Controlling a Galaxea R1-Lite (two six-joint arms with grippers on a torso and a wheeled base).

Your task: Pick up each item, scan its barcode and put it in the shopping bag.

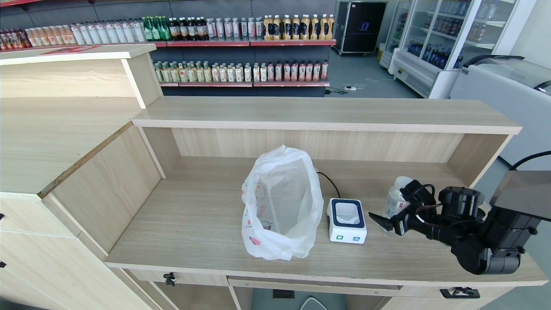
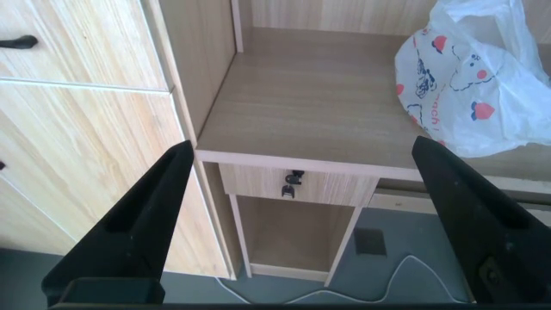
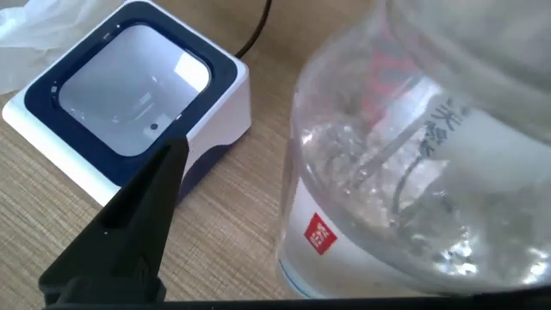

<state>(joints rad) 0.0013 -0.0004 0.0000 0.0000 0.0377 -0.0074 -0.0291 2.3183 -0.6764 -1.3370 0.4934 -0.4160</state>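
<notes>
Bright, even daylight fills the shop. The counter (image 1: 193,224) is pale and well lit, with a soft shadow under its top shelf, far behind the right pincer (image 1: 387,217). Just beside that pincer, the scanner (image 3: 129,95) window shines white, and the clear bottle (image 3: 405,172) shows little bright glints. The fingers (image 2: 129,232) of the left pincer (image 2: 301,232) look dark, almost black. Straight counter edges bend a little near the head view's sides.
</notes>
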